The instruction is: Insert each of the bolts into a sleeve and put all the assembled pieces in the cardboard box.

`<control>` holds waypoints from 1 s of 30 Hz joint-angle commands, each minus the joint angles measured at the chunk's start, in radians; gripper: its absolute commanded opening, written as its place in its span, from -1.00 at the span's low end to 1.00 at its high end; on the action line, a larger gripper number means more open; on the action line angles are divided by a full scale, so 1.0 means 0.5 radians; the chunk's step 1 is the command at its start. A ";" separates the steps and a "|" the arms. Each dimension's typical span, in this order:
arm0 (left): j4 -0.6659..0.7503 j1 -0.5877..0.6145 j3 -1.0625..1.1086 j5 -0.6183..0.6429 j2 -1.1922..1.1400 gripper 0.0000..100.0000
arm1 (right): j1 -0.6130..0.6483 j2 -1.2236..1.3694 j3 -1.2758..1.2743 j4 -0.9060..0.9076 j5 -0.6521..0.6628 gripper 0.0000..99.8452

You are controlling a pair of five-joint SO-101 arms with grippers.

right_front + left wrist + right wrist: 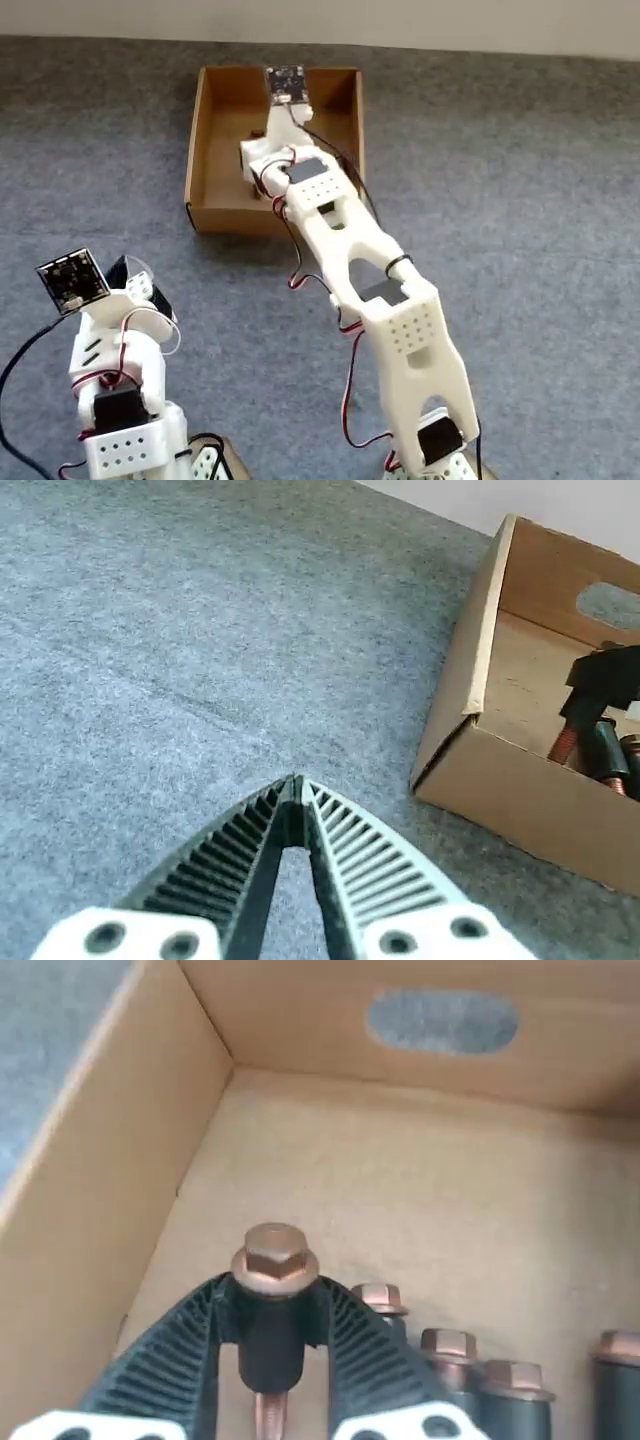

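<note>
My right gripper (272, 1290) is inside the cardboard box (110, 1160), shut on an assembled piece: a copper hex-head bolt (274, 1255) seated in a black sleeve (270, 1345), held roughly level above the box floor. Several more assembled pieces (448, 1360) lie close together on the floor beside it. In the high view the right arm (330, 210) stretches from the near edge into the box (200, 150). My left gripper (293, 782) is shut on nothing above the grey carpet, short of the box's (480, 670) near corner. It sits at the near left in the high view (120, 272).
Grey carpet (520, 180) covers the whole table around the box. The box walls have an oval handle cutout (442, 1020). Red and black cables (345, 400) hang along the right arm.
</note>
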State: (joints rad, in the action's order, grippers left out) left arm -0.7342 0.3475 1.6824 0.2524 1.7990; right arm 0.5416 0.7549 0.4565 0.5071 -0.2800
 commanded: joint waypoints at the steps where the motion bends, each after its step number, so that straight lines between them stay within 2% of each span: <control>1: 0.043 0.011 0.026 -0.006 0.014 -0.98 | 0.014 0.005 0.133 0.005 -0.015 -0.99; 23: 0.043 0.011 0.026 -0.006 0.014 -0.98 | 0.005 0.204 0.133 0.008 -0.015 -0.99; 30: 0.043 0.011 0.026 -0.006 0.014 -0.98 | -0.103 0.210 0.121 0.008 -0.015 -0.99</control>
State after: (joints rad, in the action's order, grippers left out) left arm -0.7342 0.3475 1.6824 0.2524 1.7990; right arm 0.5478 0.8654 0.4856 0.5056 -0.2800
